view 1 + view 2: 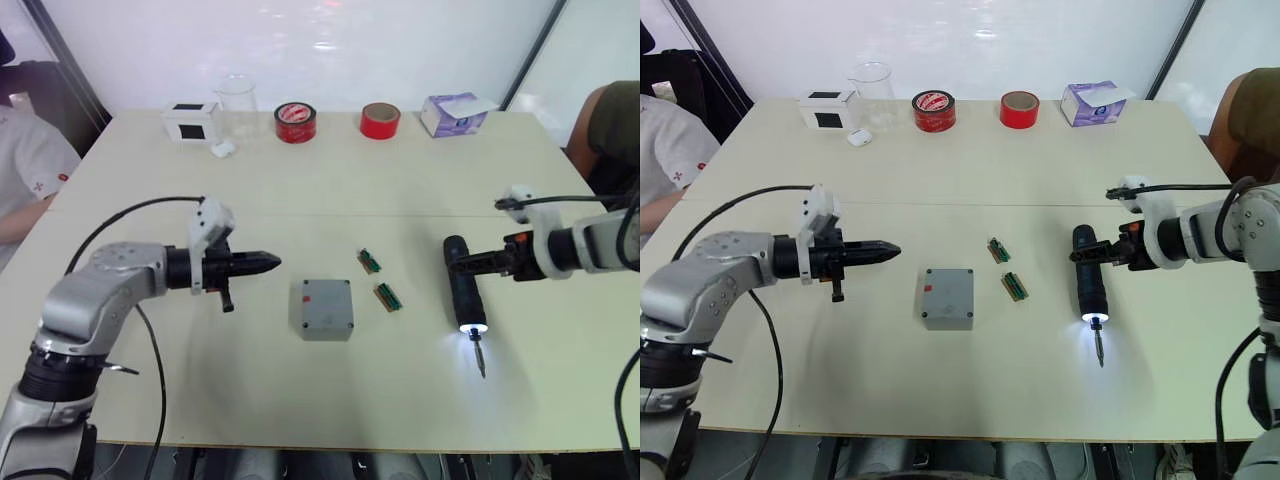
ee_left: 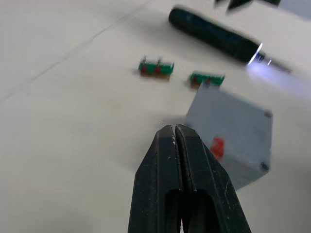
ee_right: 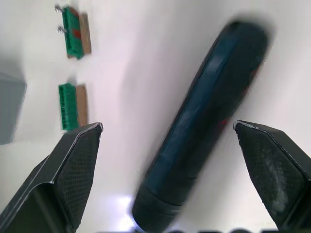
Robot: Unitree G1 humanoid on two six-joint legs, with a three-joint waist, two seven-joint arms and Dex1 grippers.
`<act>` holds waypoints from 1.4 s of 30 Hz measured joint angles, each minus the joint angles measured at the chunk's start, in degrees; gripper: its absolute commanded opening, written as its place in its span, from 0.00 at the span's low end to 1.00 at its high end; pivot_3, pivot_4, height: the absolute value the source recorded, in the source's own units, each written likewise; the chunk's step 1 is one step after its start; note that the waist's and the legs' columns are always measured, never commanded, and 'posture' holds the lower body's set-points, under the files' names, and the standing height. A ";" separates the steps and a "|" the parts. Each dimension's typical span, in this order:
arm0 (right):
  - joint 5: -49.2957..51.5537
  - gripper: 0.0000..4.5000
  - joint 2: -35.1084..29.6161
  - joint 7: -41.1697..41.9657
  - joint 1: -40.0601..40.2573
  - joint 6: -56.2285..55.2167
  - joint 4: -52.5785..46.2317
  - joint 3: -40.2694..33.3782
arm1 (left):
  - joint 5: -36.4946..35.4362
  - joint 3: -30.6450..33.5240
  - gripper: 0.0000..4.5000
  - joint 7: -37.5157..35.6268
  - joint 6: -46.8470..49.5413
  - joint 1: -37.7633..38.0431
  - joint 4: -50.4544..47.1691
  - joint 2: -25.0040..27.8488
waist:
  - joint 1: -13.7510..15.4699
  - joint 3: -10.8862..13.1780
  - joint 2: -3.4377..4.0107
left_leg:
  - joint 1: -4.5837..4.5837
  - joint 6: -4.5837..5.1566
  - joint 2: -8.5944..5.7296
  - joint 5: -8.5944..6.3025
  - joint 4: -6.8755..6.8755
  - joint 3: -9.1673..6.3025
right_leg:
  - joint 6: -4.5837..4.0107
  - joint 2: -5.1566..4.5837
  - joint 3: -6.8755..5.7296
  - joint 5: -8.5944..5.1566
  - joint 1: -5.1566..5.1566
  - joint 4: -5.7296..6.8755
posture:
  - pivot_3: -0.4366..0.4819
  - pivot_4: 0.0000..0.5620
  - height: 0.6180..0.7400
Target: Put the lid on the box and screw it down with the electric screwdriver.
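Your box (image 1: 326, 309) sits near the middle of the table (image 1: 420, 190) with the lid (image 1: 948, 289) already on top of it; the head views show the small red mark on the lid's left part. Your left gripper (image 1: 268, 263) hangs just left of the box, apart from it, and the left wrist view shows its two fingers (image 2: 160, 170) pressed together with nothing between them, pointing at the box's near corner.

The electric screwdriver (image 1: 463, 283) lies flat to the right of the box, bit toward the near edge, its tip light glowing on the table. Your right gripper (image 3: 167, 141) is at the tool's far end. From the head you cannot tell its jaws, but the right wrist view shows the fingers spread wide on either side of the dark barrel, not touching it.

Two small green connectors (image 1: 379, 279) lie between box and screwdriver. Along the far edge stand two red tape rolls (image 1: 338, 122), a clear beaker (image 1: 237, 105), a white-and-black cube (image 1: 192, 121) and a tissue pack (image 1: 455, 113).
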 measured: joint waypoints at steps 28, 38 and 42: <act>-2.28 0.99 19.48 6.03 16.03 -12.36 -30.35 10.98 | 13.21 -13.65 0.00 2.48 -5.45 -0.24 0.80 -6.12 | 0.18 -0.05 -0.08 | 0.13 -0.06 -0.03 0.04 0.17 -0.12 | 0.00 -0.06 -0.09 0.02 0.20 0.20 | 0.48 0.27 1.00; -0.87 0.99 25.04 3.93 16.05 -8.56 -29.88 9.60 | 16.47 -14.07 0.00 0.96 -10.63 -5.96 9.99 -10.36 | 0.14 -0.05 -0.08 | 0.14 -0.06 -0.05 0.04 0.27 -0.16 | 0.01 -0.05 -0.15 0.02 0.27 0.23 | 0.48 0.27 1.00; 0.30 0.99 25.67 3.20 16.04 -7.46 -30.22 7.89 | 19.17 -15.11 0.00 0.56 -14.23 -7.48 13.92 -10.38 | 0.10 -0.05 -0.08 | 0.14 -0.06 -0.05 0.04 0.29 -0.17 | 0.01 -0.04 -0.15 0.02 0.28 0.24 | 0.48 0.27 1.00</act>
